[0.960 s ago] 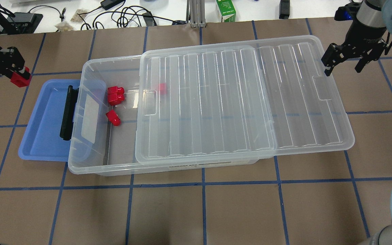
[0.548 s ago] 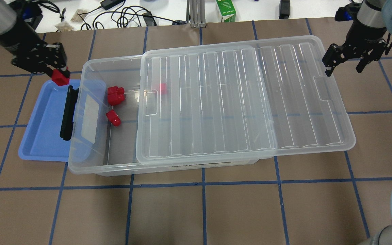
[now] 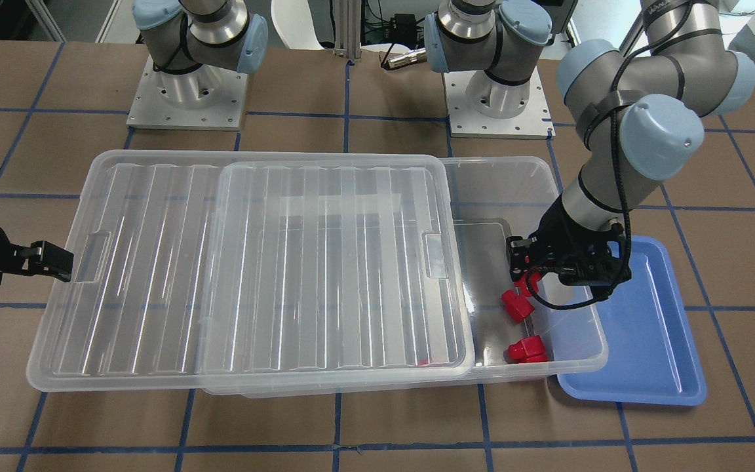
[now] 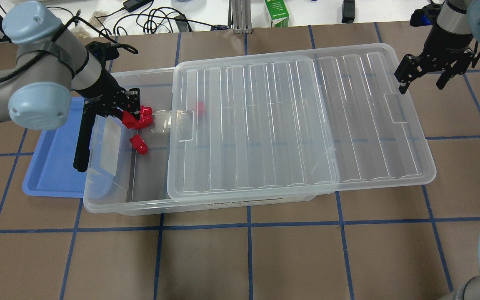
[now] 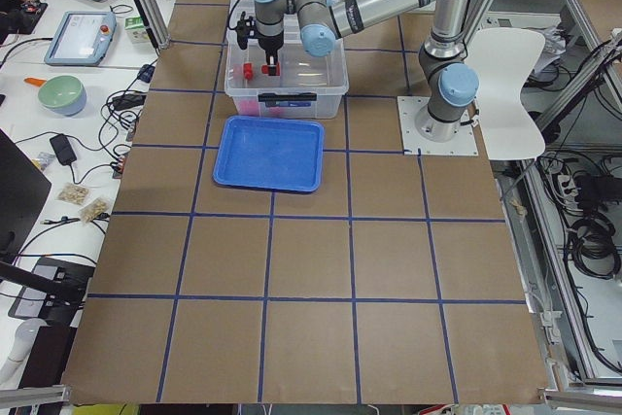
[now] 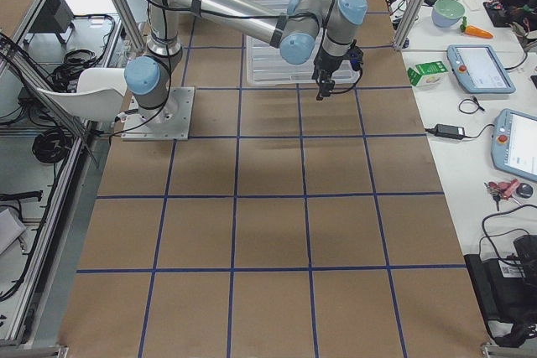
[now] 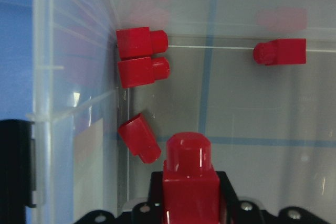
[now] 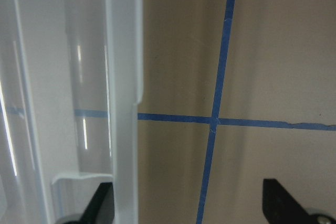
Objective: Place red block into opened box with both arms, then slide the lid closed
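The red block (image 7: 190, 182) is held over the box (image 4: 106, 207) by the left end effector (image 4: 128, 114), unreleased; the lid (image 4: 290, 125) is not yet closed, the right end effector (image 4: 421, 82) spread wide.

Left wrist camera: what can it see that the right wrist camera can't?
Only the left wrist view shows the red block held in the left hand, four loose red blocks lying in the box, and the blue tray beside it. Only the right wrist view shows the lid with its notched edge, the open right hand and bare brown table. Both show clear plastic and blue tape lines.
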`<state>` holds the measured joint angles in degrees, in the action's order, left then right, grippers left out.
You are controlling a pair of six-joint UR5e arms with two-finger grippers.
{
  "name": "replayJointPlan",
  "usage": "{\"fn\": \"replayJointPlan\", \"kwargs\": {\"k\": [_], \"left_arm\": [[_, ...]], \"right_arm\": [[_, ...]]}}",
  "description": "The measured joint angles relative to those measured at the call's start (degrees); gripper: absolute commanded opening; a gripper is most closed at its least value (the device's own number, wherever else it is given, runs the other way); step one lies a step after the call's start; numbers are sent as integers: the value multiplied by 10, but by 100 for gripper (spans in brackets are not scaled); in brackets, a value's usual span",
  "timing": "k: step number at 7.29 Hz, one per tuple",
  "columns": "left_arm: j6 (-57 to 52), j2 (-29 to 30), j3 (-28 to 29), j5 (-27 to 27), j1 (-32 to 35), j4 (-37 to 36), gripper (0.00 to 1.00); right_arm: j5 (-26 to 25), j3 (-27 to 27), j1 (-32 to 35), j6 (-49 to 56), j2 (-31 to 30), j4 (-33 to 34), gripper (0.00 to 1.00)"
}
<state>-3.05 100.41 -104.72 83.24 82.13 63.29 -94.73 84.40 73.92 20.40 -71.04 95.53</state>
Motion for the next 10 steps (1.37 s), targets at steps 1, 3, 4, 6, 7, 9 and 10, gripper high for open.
{"fn": "replayJointPlan", "kwargs": {"k": [1, 3, 4, 6, 7, 9, 10], "left_arm": [[4, 1, -29, 0, 5, -23, 6], [5, 1, -57, 1, 15, -45, 6], [5, 3, -65, 1, 18, -50, 6], [4, 6, -82, 1, 20, -67, 6], [3, 7, -86, 1, 19, -70, 6], [6, 10, -97, 0, 20, -72, 8], [6, 13, -101, 0, 20, -72, 15]], "right_arm": [[-5, 0, 0, 0, 0, 0, 100], [-6, -1, 1, 0, -1, 0, 100], [-3, -3, 3, -1, -7, 0, 100], [6, -5, 5, -3, -38, -11, 100], [17, -5, 6, -5, -58, -25, 100], [22, -4, 3, -8, -83, -45, 100], [21, -2, 1, -7, -85, -47, 100]]}}
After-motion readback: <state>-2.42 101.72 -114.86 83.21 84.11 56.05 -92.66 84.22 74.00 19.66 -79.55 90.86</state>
